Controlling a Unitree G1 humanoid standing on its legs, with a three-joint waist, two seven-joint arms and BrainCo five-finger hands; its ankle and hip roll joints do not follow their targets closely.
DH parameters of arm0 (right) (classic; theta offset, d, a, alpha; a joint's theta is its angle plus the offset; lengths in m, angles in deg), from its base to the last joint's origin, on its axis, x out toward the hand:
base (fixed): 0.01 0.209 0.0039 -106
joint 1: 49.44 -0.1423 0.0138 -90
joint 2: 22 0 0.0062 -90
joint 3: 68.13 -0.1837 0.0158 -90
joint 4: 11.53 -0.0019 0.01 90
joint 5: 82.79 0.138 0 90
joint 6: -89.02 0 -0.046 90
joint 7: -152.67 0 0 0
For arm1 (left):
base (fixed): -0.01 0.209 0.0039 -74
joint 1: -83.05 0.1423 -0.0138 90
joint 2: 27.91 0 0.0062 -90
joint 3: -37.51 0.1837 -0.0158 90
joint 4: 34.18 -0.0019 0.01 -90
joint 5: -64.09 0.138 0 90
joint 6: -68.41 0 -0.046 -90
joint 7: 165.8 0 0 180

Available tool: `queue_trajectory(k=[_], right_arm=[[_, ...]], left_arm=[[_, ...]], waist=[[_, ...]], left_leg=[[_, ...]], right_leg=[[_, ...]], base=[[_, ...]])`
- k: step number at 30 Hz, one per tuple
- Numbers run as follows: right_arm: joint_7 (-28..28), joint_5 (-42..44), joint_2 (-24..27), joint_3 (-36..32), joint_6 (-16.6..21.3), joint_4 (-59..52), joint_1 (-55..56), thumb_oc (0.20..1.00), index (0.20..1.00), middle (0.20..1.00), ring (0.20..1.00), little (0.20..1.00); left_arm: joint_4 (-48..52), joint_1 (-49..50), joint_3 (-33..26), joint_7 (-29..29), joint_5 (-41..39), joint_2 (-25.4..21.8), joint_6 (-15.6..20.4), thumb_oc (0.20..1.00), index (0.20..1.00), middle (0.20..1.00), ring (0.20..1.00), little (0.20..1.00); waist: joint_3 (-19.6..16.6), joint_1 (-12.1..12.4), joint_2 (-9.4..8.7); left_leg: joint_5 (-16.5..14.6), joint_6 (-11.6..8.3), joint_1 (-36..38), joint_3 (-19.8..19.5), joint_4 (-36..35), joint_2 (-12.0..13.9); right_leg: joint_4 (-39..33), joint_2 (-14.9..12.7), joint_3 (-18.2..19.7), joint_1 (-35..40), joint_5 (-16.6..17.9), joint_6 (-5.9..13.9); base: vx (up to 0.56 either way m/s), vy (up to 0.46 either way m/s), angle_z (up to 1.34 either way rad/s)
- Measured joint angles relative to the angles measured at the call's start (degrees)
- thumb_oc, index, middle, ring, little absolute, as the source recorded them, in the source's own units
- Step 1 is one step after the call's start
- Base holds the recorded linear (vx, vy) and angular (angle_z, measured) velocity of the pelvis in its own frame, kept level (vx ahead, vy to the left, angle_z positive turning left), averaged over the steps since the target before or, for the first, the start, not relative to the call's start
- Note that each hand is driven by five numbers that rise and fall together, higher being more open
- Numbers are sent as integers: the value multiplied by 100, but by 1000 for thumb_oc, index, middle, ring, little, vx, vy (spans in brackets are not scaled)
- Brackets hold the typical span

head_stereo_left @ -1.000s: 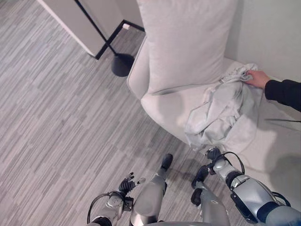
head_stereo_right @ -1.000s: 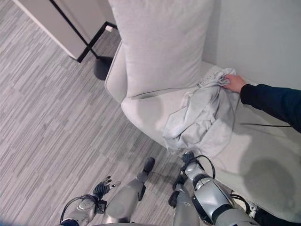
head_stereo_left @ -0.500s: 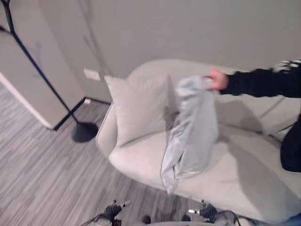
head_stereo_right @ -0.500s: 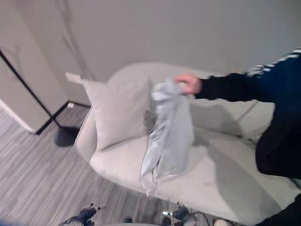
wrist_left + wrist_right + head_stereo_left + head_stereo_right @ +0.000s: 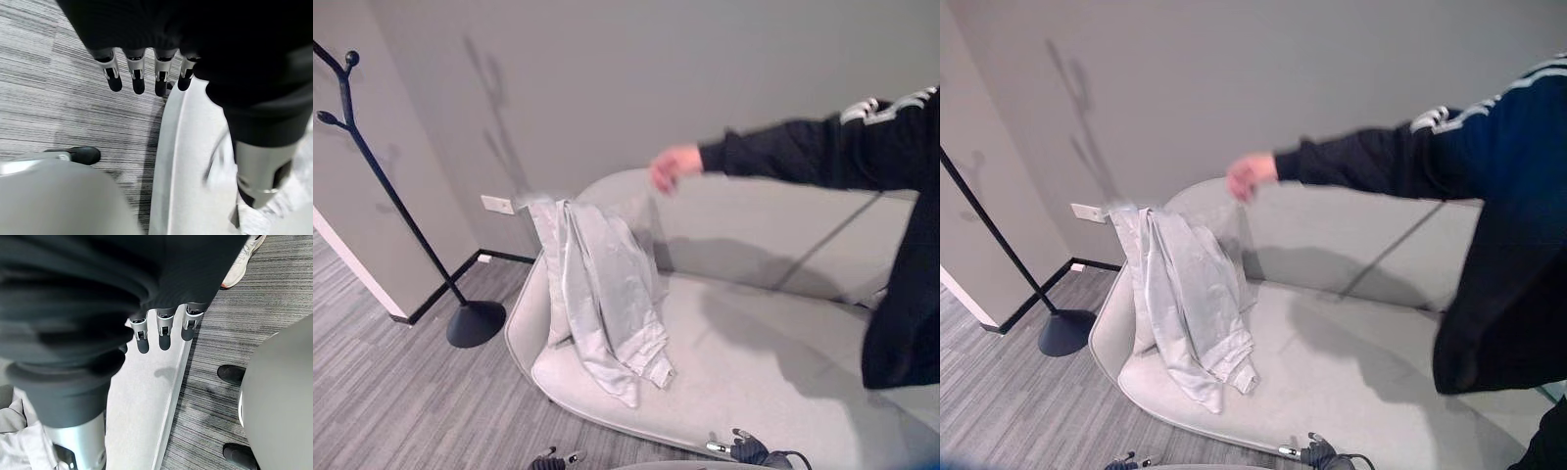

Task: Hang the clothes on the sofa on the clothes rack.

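Now, left eye view: light grey clothes [image 5: 607, 294] lie draped over the cushion [image 5: 548, 294] at the sofa [image 5: 783, 382] left end, spilling onto the seat. Clothes rack [image 5: 386, 196], black w/ round base, stands on the floor left of the sofa, apart from it. A person's hand [image 5: 671, 168] hovers above the backrest, clear of the cloth, dark sleeve [image 5: 803, 147] reaching in from the right.

Right eye view: right hand [image 5: 1320, 452] low at the bottom edge, by the sofa front.

Left wrist view: left hand [image 5: 146, 81] fingers straight, relaxed, holding nothing, over striped floor [image 5: 54, 103] beside the sofa edge.

Right wrist view: right hand fingers straight, empty, over the sofa seat edge; bit of clothes at the corner.
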Motion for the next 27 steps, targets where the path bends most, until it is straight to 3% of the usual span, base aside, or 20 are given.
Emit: queue_trajectory(k=[7,9,14,16,17,18,19,21,23,25,27], right_arm=[[-17,-233,15,232,4,-11,-78,1000,1000,1000,1000,1000],[-27,-235,12,452,5,-29,-231,1000,1000,1000,1000,1000],[-185,-484,262,587,6,-377,-278,1000,1000,1000,1000,1000],[-395,-699,557,563,60,-913,-379,1000,1000,1000,1000,1000],[-487,-775,708,419,134,-983,-508,1000,1000,1000,1000,1000],[-828,-993,876,46,164,-1008,-777,1000,1000,1000,1000,1000],[-1005,-1026,988,-79,168,-1004,-963,1000,1000,1000,1000,1000],[-1280,-1070,1114,-160,184,-1045,-1114,1000,1000,1000,1000,1000],[-1393,-1071,1117,-228,193,-1136,-1212,1000,1000,1000,1000,1000],[-1502,-1082,1144,-249,235,-1151,-1265,1000,1000,1000,1000,1000],[-1652,-1169,1216,-247,244,-1116,-1247,1000,1000,1000,1000,1000]], left_arm=[[-176,105,-56,-10,-5,18,-11,1000,1000,1000,1000,1000],[-162,64,-69,-20,-5,-36,1,1000,1000,1000,1000,1000],[-52,7,-237,-162,-29,108,43,1000,1000,1000,1000,1000],[215,-61,-72,-255,-25,44,70,1000,1000,1000,1000,1000],[273,-179,-42,-263,-35,0,113,1000,1000,1000,1000,1000],[287,-244,-60,-353,-124,18,161,1000,1000,1000,1000,1000],[265,-228,-130,-391,-240,31,168,1000,1000,1000,1000,1000],[192,-137,-410,-477,-326,103,201,1000,1000,1000,1000,1000],[-36,-81,-674,-482,-618,179,197,1000,1000,1000,1000,1000],[-139,-67,-735,-508,-800,234,211,1000,1000,1000,1000,1000],[-167,-59,-907,-552,-914,285,211,1000,1000,1000,1000,1000]], waist=[[101,170,45],[179,189,36],[569,305,30],[826,260,30],[993,278,-33],[1146,258,-12],[1201,248,46],[1244,277,129],[1228,293,168],[1234,328,166],[1218,320,191]], left_leg=[[16,-19,-69,-28,13,17],[-16,-119,-304,-96,121,102],[18,-414,-643,-711,507,214],[84,-520,-1199,-653,1214,59],[187,-703,-1458,-380,1461,21],[88,-574,-1926,1109,1816,357],[64,-577,-2004,1298,1749,545],[146,-665,-1777,1387,1171,1053],[410,-998,-1445,1012,474,1387],[503,-1157,-1460,695,376,1659],[603,-1130,-1426,750,207,1998]], right_leg=[[95,76,28,-129,-42,64],[634,231,375,-520,-373,118],[93,505,-100,-91,-358,-116],[32,446,-168,-151,-375,-266],[18,327,-231,-139,-287,-446],[-184,217,-506,-223,-125,-648],[-298,228,-564,-158,-142,-600],[-329,316,-520,-26,-119,-594],[-363,437,-477,71,-194,-533],[-365,450,-436,147,-250,-461],[-337,416,-468,363,-323,-328]], base=[[-35,-33,0],[41,-107,19],[1,-93,69],[-129,100,87],[-42,157,92],[54,63,73],[194,175,52],[225,196,14],[201,209,-10],[254,311,-10],[326,445,1]])
